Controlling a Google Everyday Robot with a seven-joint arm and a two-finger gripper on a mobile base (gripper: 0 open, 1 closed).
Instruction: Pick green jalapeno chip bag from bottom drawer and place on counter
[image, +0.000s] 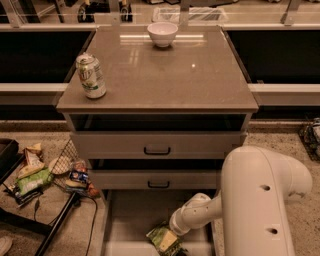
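Note:
The green jalapeno chip bag (163, 239) lies crinkled on the floor of the open bottom drawer (131, 215), near its front right. My white arm reaches down into the drawer from the right, and my gripper (176, 236) is at the bag's right side, its tan finger showing over the bag. The counter (165, 75) is the grey-brown top slab of the cabinet above.
A green-and-white soda can (91, 76) stands at the counter's front left and a white bowl (162, 34) at its back centre. Two shallower drawers with black handles (157, 150) sit above the open one. Mixed snack packets (35, 175) and a wire basket lie on the floor left.

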